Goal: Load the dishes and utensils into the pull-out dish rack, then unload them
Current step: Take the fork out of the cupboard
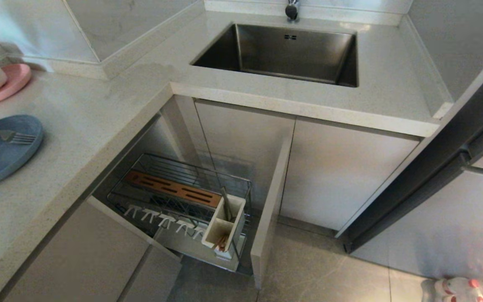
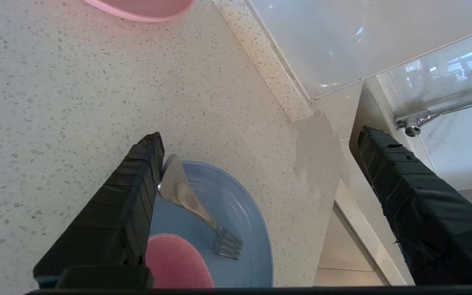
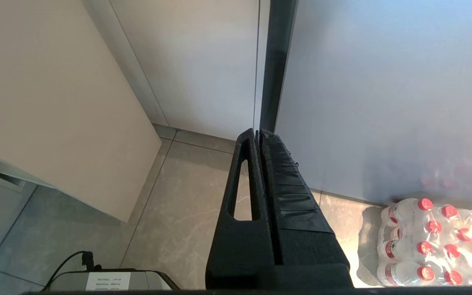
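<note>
Lift left gripper (image 2: 256,139) straight up, jaws spread wide (empty), clear of the fork (image 2: 197,205) lying on the blue plate (image 2: 244,229).

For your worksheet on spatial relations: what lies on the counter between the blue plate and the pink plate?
Nothing: in the head view, the stretch of speckled counter between the blue plate and the pink plate is bare.

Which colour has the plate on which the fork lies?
Blue plate, clearest in the left wrist view.
</note>
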